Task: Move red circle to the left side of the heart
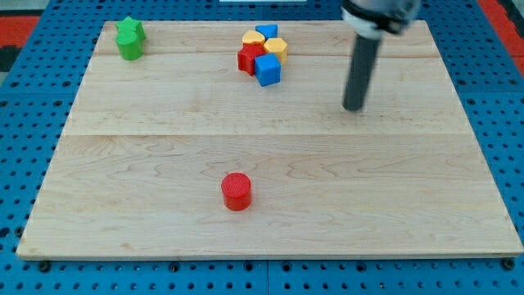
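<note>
Red circle (236, 191) upright, my tip (354, 106) well apart

A single camera covers the scene — set above the near edge of the counter (270, 156), looking down and forward at a slant. The far edge narrows toward the view's top; all four edges show, ringed by blue pegboard (24, 164). The rod (360, 70) enters from the top right — its upper mount is cropped.

A red circle (236, 191) sits near the tabletop's (409, 205) bottom edge; a block cluster (263, 52) crowds the top edge, my tip (354, 107) to its right.
</note>
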Robot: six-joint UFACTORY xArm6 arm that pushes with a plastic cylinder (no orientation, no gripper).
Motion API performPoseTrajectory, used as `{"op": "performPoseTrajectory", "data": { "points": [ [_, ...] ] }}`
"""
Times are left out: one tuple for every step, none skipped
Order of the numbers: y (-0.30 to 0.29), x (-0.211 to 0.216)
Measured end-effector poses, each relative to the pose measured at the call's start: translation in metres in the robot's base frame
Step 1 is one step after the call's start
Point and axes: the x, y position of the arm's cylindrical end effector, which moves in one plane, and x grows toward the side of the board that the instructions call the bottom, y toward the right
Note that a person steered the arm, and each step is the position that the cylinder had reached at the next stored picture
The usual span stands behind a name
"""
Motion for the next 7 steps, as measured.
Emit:
{"op": "performPoseTrajectory", "data": {
  "points": [
    [-0.055, 0.087],
    [-0.088, 0.111],
    [-0.134, 0.148],
    [-0.204, 0.117],
    [-0.211, 0.083],
    [-0.185, 0.078],
    [-0.166, 0.056]
  ]
}}
